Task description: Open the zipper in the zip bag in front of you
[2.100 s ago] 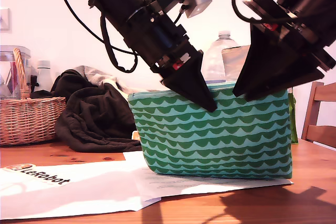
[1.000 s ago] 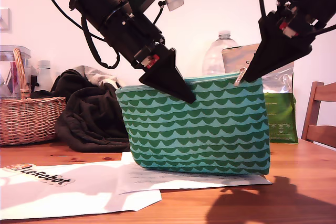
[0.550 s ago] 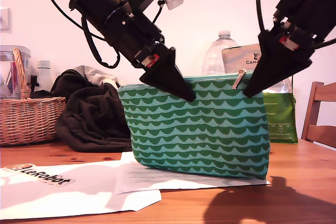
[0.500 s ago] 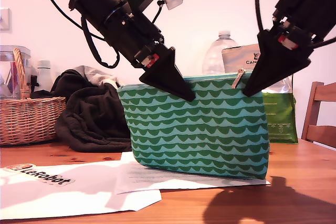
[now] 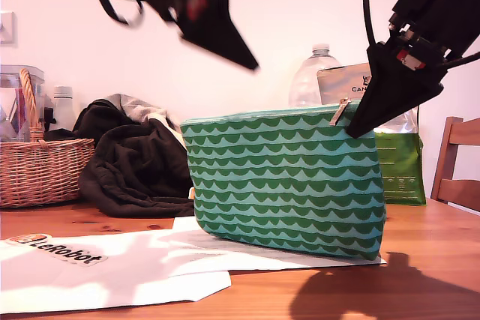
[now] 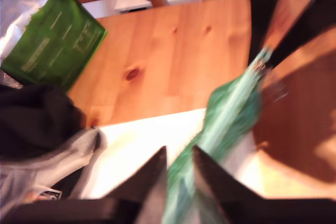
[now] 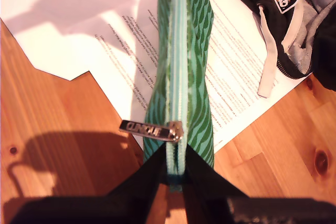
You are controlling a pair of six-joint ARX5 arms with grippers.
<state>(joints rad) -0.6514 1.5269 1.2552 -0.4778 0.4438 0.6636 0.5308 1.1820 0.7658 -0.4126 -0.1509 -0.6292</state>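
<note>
While pinched shut on zip bag [image 7: 181, 51] corner, my second hand [image 7: 175, 174], pull tab [image 7: 149, 128] just beside

Zip bag [image 5: 285, 177]: dark-green scallops on mint (zipper [image 7: 176, 51] light teal, silver pull).

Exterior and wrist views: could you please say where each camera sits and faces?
Exterior view: table height, facing the zip bag side-on; my first gripper raised, my second gripper on the bag's end.
First wrist view: above, blurred, looking along the bag; fingertips show.
Second wrist view: looking down the zipper; fingertips clamp by the pull tab.
All share the bag.
</note>
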